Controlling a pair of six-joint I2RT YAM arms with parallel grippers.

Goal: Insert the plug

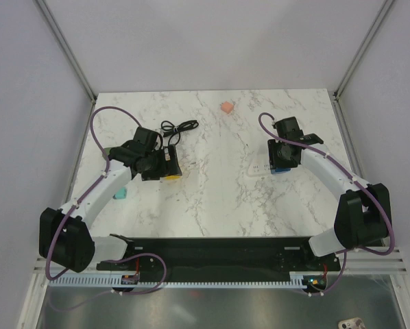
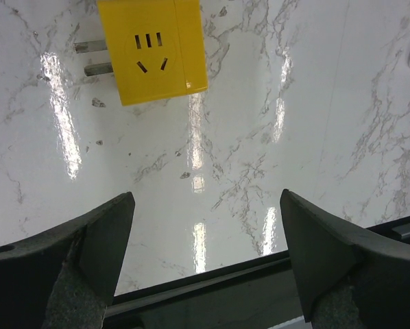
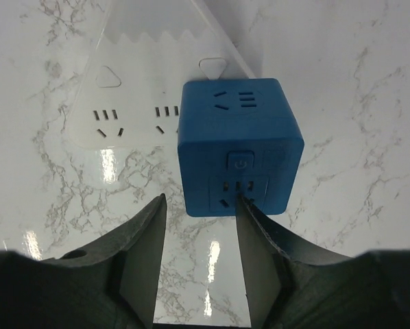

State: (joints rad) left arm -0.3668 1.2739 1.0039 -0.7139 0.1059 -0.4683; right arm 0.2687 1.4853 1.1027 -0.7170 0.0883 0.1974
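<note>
The teal plug [image 1: 120, 194] lies on the marble table [image 1: 212, 199] beside the left arm's forearm, outside both wrist views. My left gripper [image 1: 165, 164] [image 2: 206, 194] is open wide and empty. A yellow socket cube [image 2: 153, 49] with two metal prongs on its side lies just ahead of it. My right gripper [image 1: 282, 164] [image 3: 201, 199] is open with a narrow gap, and marble and part of a blue socket cube show between its fingers. Its right fingertip [image 3: 249, 209] overlaps the front face of the blue socket cube [image 3: 238, 147]. That cube stands at the edge of a white power strip [image 3: 133, 103].
A coiled black cable [image 1: 177, 128] lies behind the left gripper. A small salmon cube [image 1: 226, 108] sits near the table's far edge. The black base rail [image 1: 212, 250] runs along the near edge, and grey walls close in the sides.
</note>
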